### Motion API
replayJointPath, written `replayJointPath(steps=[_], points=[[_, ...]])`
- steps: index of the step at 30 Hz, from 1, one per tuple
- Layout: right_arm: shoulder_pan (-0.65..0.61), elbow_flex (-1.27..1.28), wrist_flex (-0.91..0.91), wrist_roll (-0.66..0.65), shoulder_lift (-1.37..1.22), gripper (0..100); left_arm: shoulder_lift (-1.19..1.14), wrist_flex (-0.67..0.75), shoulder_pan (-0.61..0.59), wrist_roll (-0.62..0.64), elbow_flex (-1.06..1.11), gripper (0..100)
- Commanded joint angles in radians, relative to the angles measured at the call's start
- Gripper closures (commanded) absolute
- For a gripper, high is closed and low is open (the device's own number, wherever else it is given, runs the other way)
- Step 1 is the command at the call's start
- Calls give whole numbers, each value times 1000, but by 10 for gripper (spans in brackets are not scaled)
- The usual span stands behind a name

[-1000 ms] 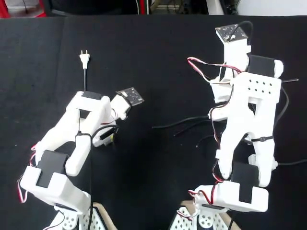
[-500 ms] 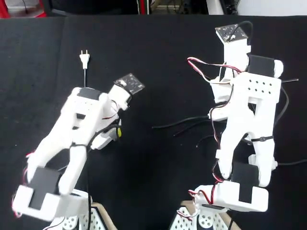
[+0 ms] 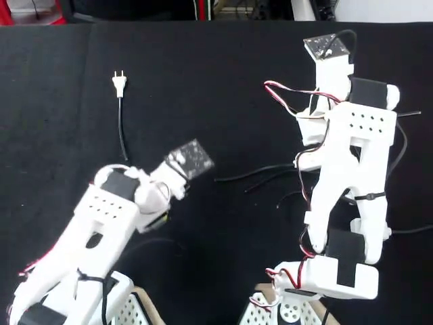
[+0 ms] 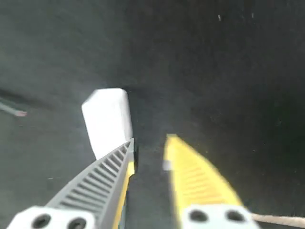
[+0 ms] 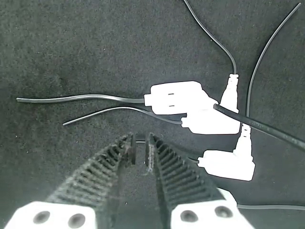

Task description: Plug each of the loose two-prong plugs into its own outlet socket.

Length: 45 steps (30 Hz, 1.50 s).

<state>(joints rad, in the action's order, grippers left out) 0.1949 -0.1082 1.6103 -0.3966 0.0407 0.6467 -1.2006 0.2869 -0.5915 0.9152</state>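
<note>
**A:** High view: what's new?

**B:** The left arm [image 3: 101, 223] has pulled back toward its base, well clear of the plug [image 3: 119, 82]. A second ago it hung over the cord [image 3: 122, 128]. Now the cord lies bare on the table [image 3: 223, 74]. The plug sits where it did, prongs pointing away from the arms.

**A:** So no pickup?

**B:** I judge not. The plug is loose and unmoved, so that step remains to be done. The right arm [image 3: 348, 176] has not stirred across the frames.

**A:** Left wrist view?

**B:** The left gripper [image 4: 148, 142] has its fingers a little apart with nothing between them, so it is released and empty. Just past its tips is a white block [image 4: 107, 121], too blurred to name. A cord end [image 4: 14, 110] lies off to one side.

**A:** Right wrist view?

**B:** The right gripper [image 5: 140, 143] hangs above the table. Its fingers are nearly together, with only a slit left, and they grip nothing. Beyond it lies a socket [image 5: 174, 95] with two slots, touching a second white body [image 5: 209, 123]. A third body [image 5: 226, 164] lies near those. Thin wires [image 5: 86, 98] run off them.

**A:** Meaning?

**B:** The socket is by the right arm and the plug is well apart, on the left arm's side. I judge the retreat brings the plugging no nearer.
</note>
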Motion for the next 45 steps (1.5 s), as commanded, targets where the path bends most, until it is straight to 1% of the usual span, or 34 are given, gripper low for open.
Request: replayJointPath(steps=[1,3,7,10,12,15,18,22,24,26,28,29,32,34,38,40,43,45], points=[[-12,-5,-8,5,5,949,-5,117,7,20,107,900],[-12,-5,-8,5,5,949,-43,169,-15,20,120,884],[-14,-5,-8,5,5,949,-143,299,-125,14,77,881],[-14,-5,-8,5,5,949,-236,316,-199,8,-12,880],[-14,-5,-6,5,7,949,-304,295,-226,-34,-77,880],[-14,-5,-6,5,8,949,-396,244,-240,-49,-168,880],[-12,-5,-6,5,5,949,-436,121,-225,-49,-246,883],[-11,-5,-6,5,5,949,-367,-31,-185,-63,-308,884],[-11,-5,-6,3,5,949,-285,-74,-170,-75,-306,884],[-9,-5,-6,0,5,949,-189,-75,-185,-72,-294,880],[-8,-5,-6,-2,5,949,-114,-23,-236,-71,-263,870],[-8,-5,-6,-2,5,949,-92,8,-269,-68,-239,845],[-8,-5,-8,-3,5,949,-91,120,-372,-44,-160,702],[-8,-5,-9,-3,5,949,-114,190,-406,-44,-104,620],[-9,-5,-11,3,5,949,-170,282,-406,-37,-56,650],[-9,-5,-8,3,5,949,-209,334,-410,0,-58,649],[-8,-5,-8,3,7,949,-292,434,-412,25,-59,652],[-8,-5,-8,3,10,949,-367,465,-397,25,-64,654]])
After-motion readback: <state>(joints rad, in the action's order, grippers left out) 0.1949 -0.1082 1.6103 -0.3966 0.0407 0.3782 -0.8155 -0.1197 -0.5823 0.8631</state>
